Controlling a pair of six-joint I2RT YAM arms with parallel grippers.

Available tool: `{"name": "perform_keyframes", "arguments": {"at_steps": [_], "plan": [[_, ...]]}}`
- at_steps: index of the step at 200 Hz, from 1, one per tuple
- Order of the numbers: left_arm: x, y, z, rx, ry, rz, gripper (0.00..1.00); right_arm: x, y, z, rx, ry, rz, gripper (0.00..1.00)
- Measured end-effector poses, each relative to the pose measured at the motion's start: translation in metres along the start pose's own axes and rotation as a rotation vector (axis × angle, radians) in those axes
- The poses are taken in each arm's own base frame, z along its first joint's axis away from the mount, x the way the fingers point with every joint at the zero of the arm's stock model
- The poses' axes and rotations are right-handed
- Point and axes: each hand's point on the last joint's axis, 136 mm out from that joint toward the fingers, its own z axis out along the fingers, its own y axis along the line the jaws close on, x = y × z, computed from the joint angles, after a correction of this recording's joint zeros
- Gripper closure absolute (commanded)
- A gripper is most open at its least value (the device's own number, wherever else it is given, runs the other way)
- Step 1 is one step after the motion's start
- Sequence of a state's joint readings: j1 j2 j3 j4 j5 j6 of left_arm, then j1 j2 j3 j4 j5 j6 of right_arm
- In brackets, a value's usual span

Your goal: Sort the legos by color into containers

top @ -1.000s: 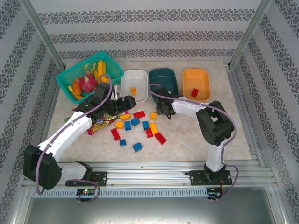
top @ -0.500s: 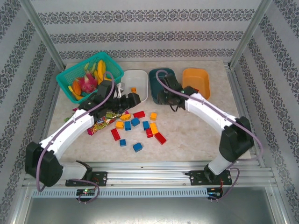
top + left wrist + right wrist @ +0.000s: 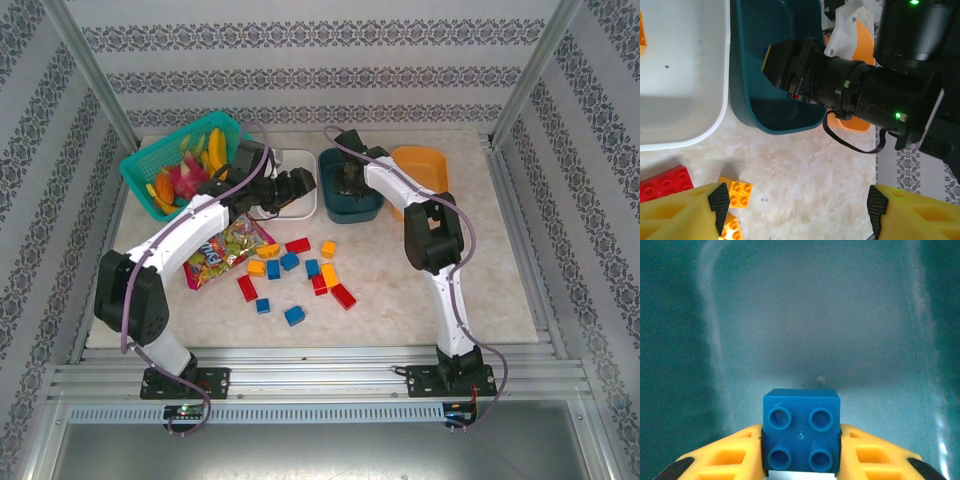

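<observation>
Step in hand: dropping a blue one into the dark tub, and we're right at the release!
Right gripper [image 3: 349, 186]: pinched tight on the blue brick [image 3: 801, 430], studs facing the wrist camera, yellow fingers on both flanks.
Where the brick is: held above the floor of the teal tub [image 3: 345, 156], the middle of the three containers at the far side of the table [image 3: 480, 280]. It is not touching the bottom, by the look of it.
Left gripper [image 3: 797, 207]: jaws apart, nothing between them, hovering at the near right corner of the white tub [image 3: 685, 100], just left of the teal one.
Other tubs: an orange brick [image 3: 642, 35] lies in the white tub; the orange tub [image 3: 425, 160] sits on the right.
Left to sort: the loose legos [image 3: 290, 261], red, blue and orange, are scattered mid-table beside the candy bag [image 3: 220, 250]. Plenty to go.
Doing it well: I'd let go low and central over the floor so the brick lands flat and doesn't bounce over the rim.
Exit: lift straight up before swinging back, clearing the tub wall.
Watch out: the two wrists are close together here, so one arm should pull away towards the near side first.
</observation>
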State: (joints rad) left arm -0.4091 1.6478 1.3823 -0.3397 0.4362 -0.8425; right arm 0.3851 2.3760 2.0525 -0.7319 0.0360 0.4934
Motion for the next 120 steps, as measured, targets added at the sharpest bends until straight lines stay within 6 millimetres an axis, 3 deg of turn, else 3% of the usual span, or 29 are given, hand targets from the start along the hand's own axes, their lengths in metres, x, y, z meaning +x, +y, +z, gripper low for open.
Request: {"name": "perform_keyframes", "arguments": {"at_steps": [19, 61, 86, 106, 120], "plan": [[-0.001, 0.005, 0.004, -0.011, 0.004, -0.007, 0.25, -0.002, -0.004, 0.010, 0.001, 0.026, 0.012, 0.69], [-0.008, 0.010, 0.009, -0.027, 0.001, -0.020, 0.25, 0.000, -0.004, 0.011, -0.002, 0.058, 0.007, 0.46], [-0.009, 0.011, 0.008, -0.032, 0.000, -0.017, 0.25, 0.000, -0.004, 0.008, -0.003, 0.062, -0.002, 0.44], [-0.007, 0.014, 0.008, -0.048, 0.006, -0.016, 0.25, -0.005, 0.000, -0.006, -0.014, 0.042, -0.009, 0.44], [-0.005, 0.018, 0.006, -0.067, 0.012, -0.012, 0.25, -0.016, 0.007, -0.031, -0.039, -0.003, -0.018, 0.44]]}}
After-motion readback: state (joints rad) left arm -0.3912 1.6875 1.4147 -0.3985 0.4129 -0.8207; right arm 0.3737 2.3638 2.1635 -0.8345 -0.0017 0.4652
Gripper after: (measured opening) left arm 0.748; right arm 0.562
